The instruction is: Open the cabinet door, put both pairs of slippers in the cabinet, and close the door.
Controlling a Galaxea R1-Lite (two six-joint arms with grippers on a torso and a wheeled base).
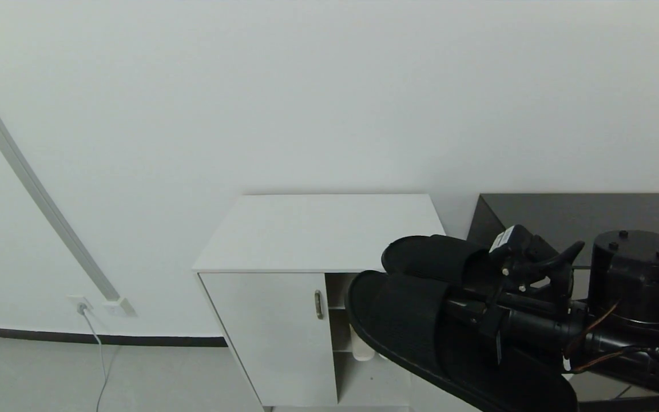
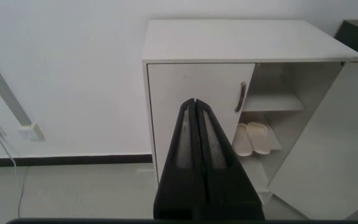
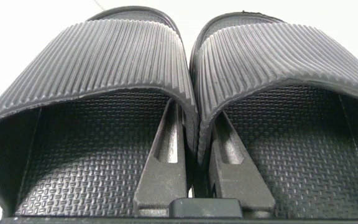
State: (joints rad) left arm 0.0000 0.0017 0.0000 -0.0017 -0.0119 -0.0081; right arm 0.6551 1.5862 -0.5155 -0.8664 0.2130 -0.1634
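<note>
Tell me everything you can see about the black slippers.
The black slippers are a pair of rubbery-looking slides with ribbed straps and dimpled footbeds. They lie side by side, inner edges pressed together, the right gripper shut on those edges with one finger inside each, held in the air before the open white cabinet.

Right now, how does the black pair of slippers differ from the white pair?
The black slippers are clamped in the right gripper, outside the cabinet; the white slippers already lie inside it. The black slippers are dark, the white slippers pale. Each pair sits side by side.
</note>
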